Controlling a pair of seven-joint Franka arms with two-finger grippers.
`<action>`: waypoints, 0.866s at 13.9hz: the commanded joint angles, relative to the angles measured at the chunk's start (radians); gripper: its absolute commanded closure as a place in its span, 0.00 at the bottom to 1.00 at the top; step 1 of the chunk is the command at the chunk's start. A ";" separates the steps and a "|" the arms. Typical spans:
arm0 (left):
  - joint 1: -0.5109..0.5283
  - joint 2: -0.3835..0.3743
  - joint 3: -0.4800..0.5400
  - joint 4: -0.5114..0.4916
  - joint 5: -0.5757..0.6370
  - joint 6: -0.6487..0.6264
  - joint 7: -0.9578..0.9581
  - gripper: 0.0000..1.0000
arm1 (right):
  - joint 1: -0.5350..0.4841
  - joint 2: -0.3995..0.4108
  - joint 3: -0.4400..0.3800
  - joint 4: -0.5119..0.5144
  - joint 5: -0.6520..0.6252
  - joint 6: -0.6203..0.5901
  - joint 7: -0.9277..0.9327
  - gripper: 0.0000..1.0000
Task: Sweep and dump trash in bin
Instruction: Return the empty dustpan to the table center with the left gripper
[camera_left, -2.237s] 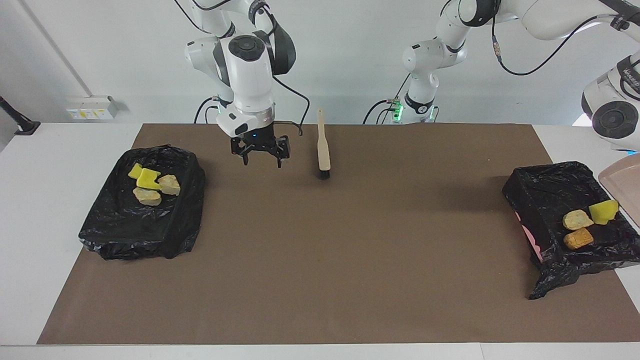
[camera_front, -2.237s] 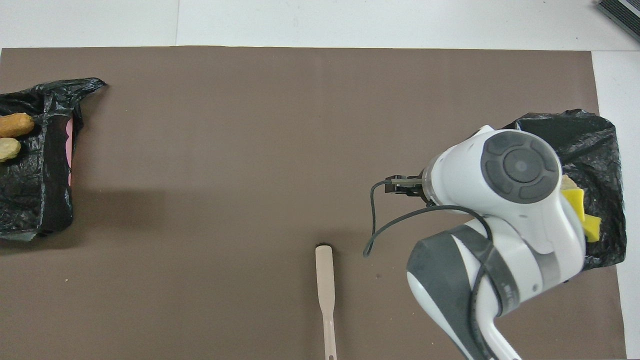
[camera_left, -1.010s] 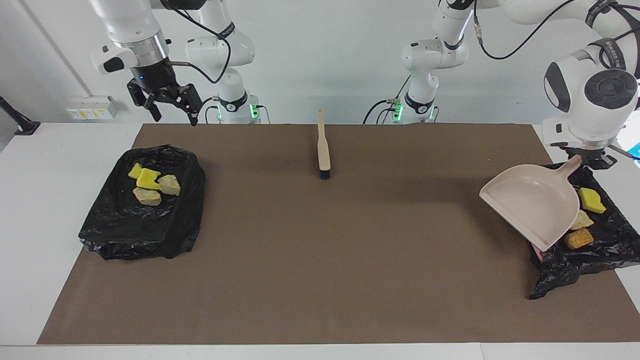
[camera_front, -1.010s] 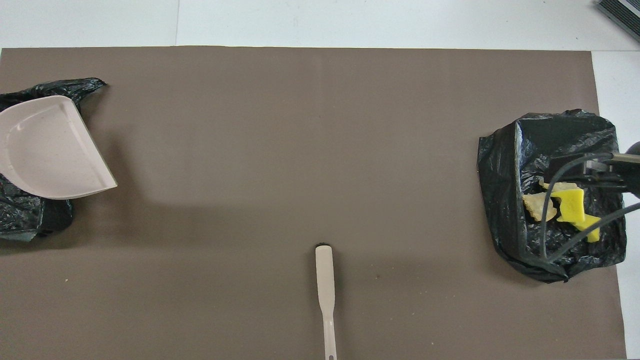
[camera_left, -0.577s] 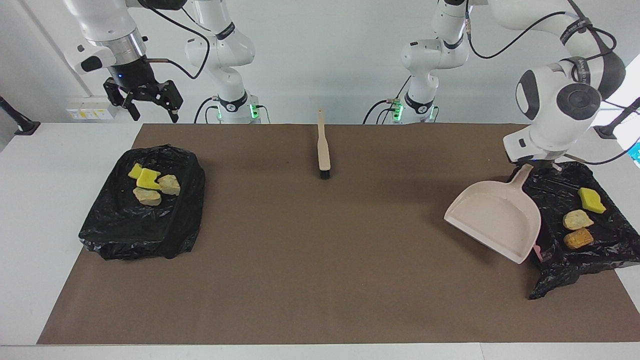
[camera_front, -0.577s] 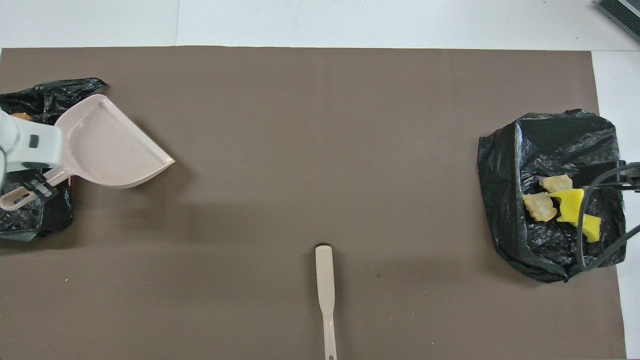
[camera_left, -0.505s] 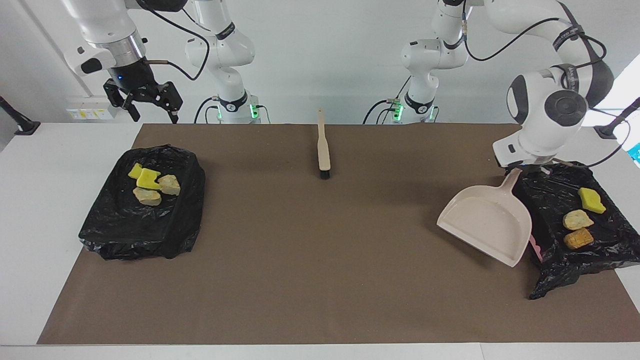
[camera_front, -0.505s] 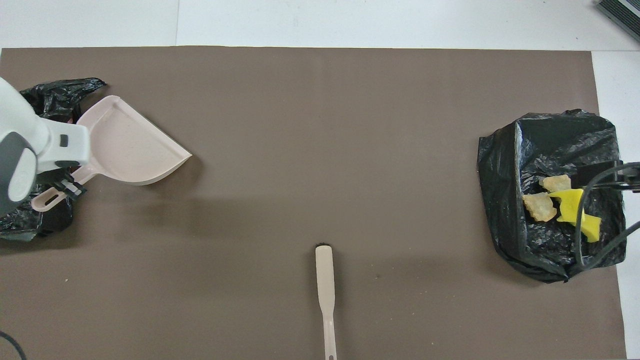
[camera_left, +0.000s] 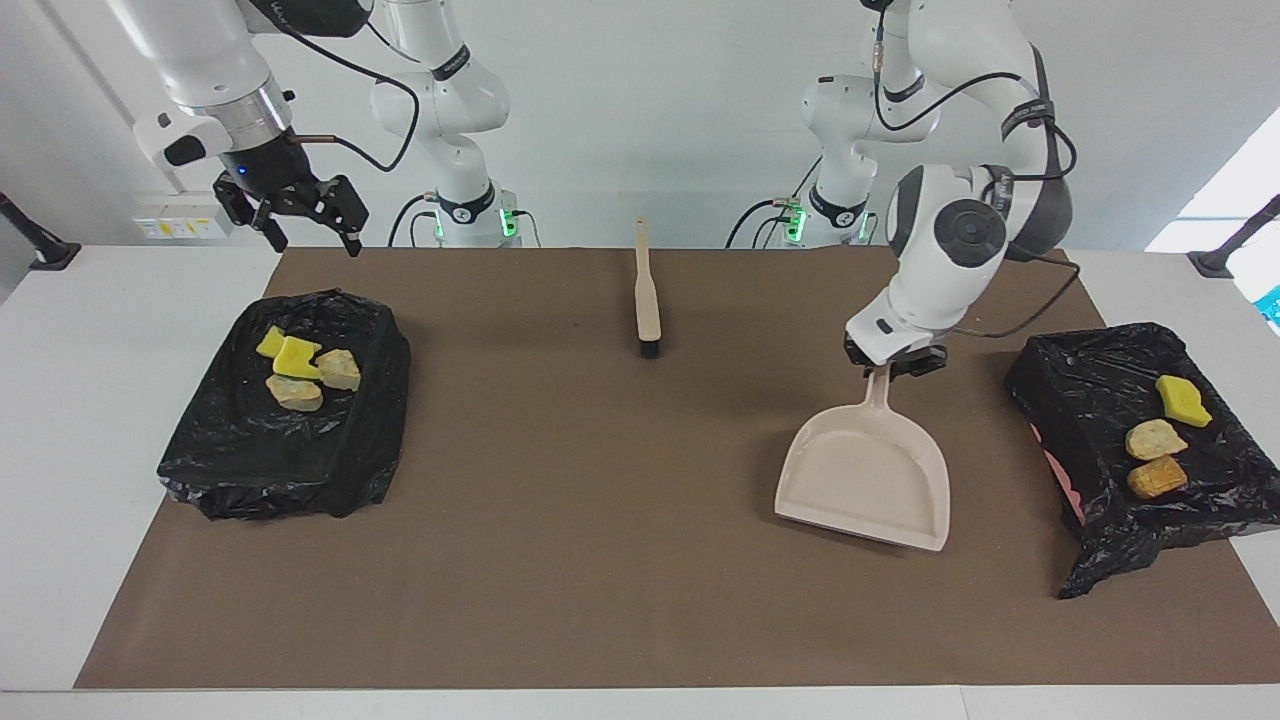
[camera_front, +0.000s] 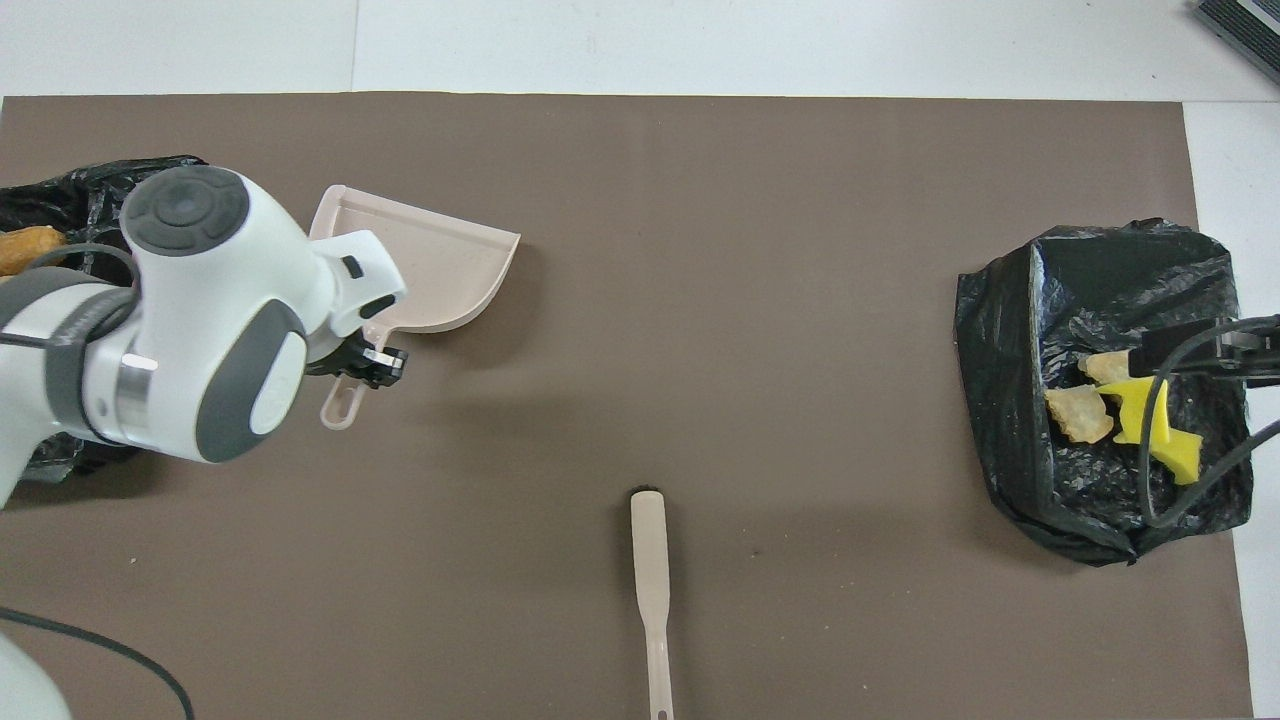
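My left gripper (camera_left: 886, 368) is shut on the handle of the empty beige dustpan (camera_left: 866, 482), which slopes down low over the brown mat beside the bin (camera_left: 1090, 375) at the left arm's end. That black-lined bin holds three pieces of trash (camera_left: 1156, 438): one yellow, two tan-brown. In the overhead view the left gripper (camera_front: 366, 362) pinches the handle, and the dustpan (camera_front: 430, 262) points away from the robots. My right gripper (camera_left: 310, 236) hangs open and empty, high over the other bin (camera_left: 340, 470). Several pieces of trash (camera_left: 300, 366) lie inside that one.
A beige brush (camera_left: 647, 295) with black bristles lies on the mat (camera_left: 600, 560) near the robots, midway between the arms; the overhead view shows the brush (camera_front: 650, 580) too. The two bins stand at the mat's two ends, the bin (camera_front: 1010, 400) and the bin (camera_front: 95, 195).
The left arm has carried the dustpan from over its bin out toward the middle of the mat and lowered it. The right gripper has risen and moved sideways, open.
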 joint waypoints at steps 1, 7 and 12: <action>-0.125 0.034 0.022 -0.017 -0.072 0.130 -0.218 1.00 | -0.023 -0.021 0.010 -0.041 0.005 0.020 -0.023 0.00; -0.326 0.157 0.023 0.063 -0.189 0.304 -0.547 1.00 | -0.020 -0.032 0.010 -0.081 0.000 0.058 -0.020 0.00; -0.368 0.238 0.026 0.150 -0.172 0.311 -0.632 0.05 | -0.014 -0.033 0.010 -0.086 -0.038 0.061 -0.082 0.00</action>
